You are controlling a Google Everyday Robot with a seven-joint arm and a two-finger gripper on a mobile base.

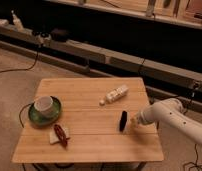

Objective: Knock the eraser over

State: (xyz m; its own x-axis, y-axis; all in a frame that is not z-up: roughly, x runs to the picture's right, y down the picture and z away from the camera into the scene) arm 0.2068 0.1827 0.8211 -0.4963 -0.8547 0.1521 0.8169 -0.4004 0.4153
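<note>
- Gripper [136, 120] sits low at the table's right edge, at the tip of the white arm [170, 114] reaching in from the right. Likely kept at tabletop height so a sideways push meets the eraser's body, not the air above it.
- Jaws: can't tell if spread or pressed together; the tip reads as one pale blob.
- Eraser [123, 120]: slim dark slab, standing on end on the wooden table [89, 142], right-centre of the top, tilted a little. Standing upright is what makes it tippable, so task not done yet by the look of it.
- Rel. to jaws: eraser is just beside them, on their far side from the arm, at about the same height. Narrow gap or light contact; can't tell which.
- Judgement: approach phase nearly over; a short push away from the arm should topple it.
- Beyond the eraser from the jaws and further back: cream-white blocky object [115, 94], lying flat, well clear of the push line.
- Far across the table from the jaws: white cup [44, 104] on green saucer [33, 116], and reddish-brown item with a white piece [59, 135] near the front edge. Both well apart from the eraser, so small risk of collateral knocks.
</note>
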